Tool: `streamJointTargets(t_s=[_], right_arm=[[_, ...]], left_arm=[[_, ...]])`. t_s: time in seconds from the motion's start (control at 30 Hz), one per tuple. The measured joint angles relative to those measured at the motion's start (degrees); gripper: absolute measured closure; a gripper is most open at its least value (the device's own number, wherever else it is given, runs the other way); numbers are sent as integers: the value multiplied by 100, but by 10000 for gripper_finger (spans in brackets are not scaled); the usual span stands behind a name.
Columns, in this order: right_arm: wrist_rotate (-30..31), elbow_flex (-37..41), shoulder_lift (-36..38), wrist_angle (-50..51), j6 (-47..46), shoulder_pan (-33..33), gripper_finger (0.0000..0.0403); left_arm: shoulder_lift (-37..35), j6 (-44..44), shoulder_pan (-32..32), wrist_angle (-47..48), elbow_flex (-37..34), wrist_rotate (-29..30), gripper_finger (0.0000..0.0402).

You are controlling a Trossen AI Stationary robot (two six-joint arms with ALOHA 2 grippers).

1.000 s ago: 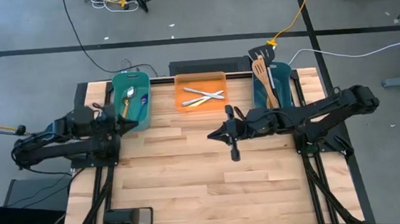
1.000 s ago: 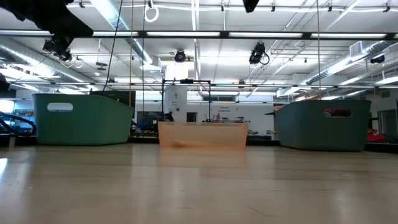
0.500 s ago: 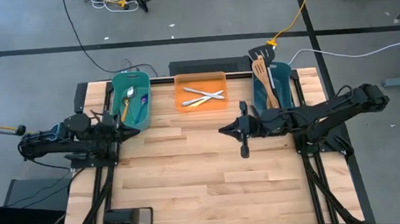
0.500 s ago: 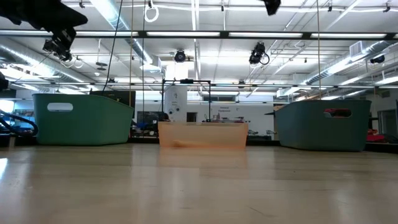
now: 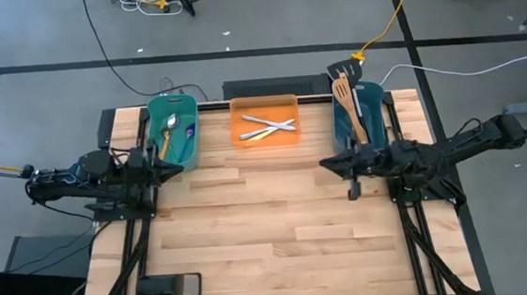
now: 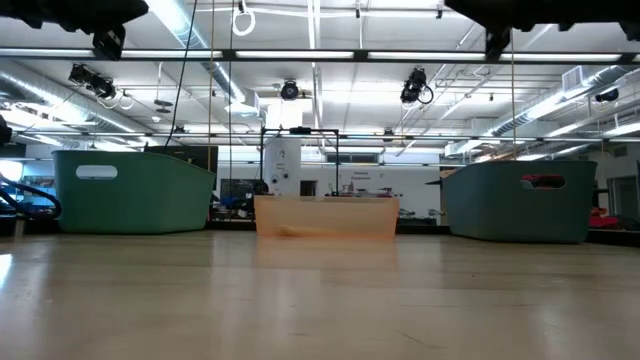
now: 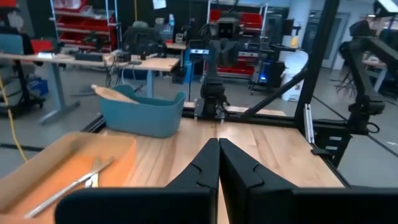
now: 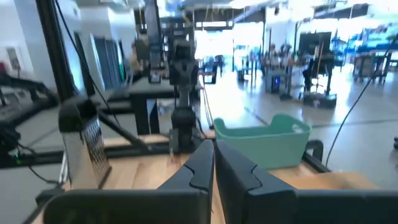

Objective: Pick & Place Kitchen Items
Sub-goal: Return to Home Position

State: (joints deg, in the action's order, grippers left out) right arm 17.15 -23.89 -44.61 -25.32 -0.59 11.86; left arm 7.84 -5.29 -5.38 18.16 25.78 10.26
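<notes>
kitchen items point(image 5: 266, 125) fill teal tubs point(image 5: 195, 134) and orange tray point(image 5: 235, 121), walls hiding them in low view; left gripper point(image 7: 217, 142) and right gripper point(image 8: 213, 143) clenched, empty.

Grey concrete floor point(image 5: 38, 33), ceiling strip lights point(image 6: 300, 55), red shelving point(image 7: 81, 28), wooden desk point(image 7: 149, 63)

Three containers stand along the table's point(image 5: 270, 227) rear edge. The left tub point(image 5: 171, 99) holds spoons point(image 5: 172, 123). The centre tray point(image 5: 263, 99) holds crossed cutlery point(image 5: 266, 125). The right tub point(image 5: 375, 110) holds a wooden spatula point(image 5: 342, 92) and a turner point(image 5: 338, 70), which project rearward over its rim.
</notes>
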Motion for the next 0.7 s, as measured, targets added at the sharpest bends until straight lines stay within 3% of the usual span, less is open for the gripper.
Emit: streamJointTargets(t_s=[0.33, 0.7], right_arm=[[89, 734, 1190, 1, 197, -4, 378], [240, 1216, 1989, 247, 209, -15, 378]], left_arm=[[0, 147, -103, -97, -48, 177, 391], [-46, 150, -103, -1160, -1106, 175, 390]])
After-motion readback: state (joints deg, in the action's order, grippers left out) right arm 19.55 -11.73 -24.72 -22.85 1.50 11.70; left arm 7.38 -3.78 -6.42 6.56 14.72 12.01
